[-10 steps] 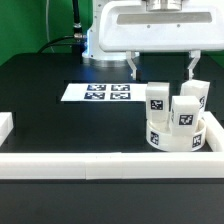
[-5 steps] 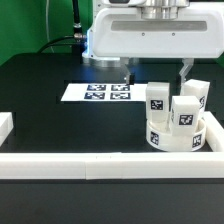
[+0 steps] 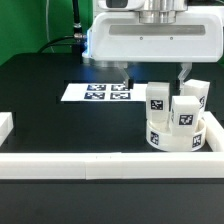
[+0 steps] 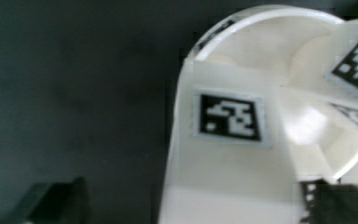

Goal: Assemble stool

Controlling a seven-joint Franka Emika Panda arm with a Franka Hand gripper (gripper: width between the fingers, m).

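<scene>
The stool (image 3: 178, 120) is seen as a cluster of white plastic parts: a thick round disc seat (image 3: 168, 139) with short block legs (image 3: 157, 98) standing upright on top of it. Black-and-white square tags are carried on the seat's side wall and on the legs' faces. It is placed on the black table (image 3: 50, 100), toward the exterior view's right, just inside the corner formed by the long white border rails (image 3: 80, 162). The marker board (image 3: 97, 93) lies flat on the table, well apart from the stool toward the exterior view's left.

The gripper (image 3: 155, 75) is held above and behind the stool with its jaws spread wide; a leg is seen between them, and no part is grasped. In the wrist view, the seat's curved rim (image 4: 229, 120) with one tag is shown close up, and the dark fingertips (image 4: 51, 197) are only partly caught at the picture's edge.

The lower ends of the legs are hidden where they meet the seat, so it cannot be told whether they are seated in sockets. The far finger is partly covered by a leg. The arm's upper body is cut off by the frame.
</scene>
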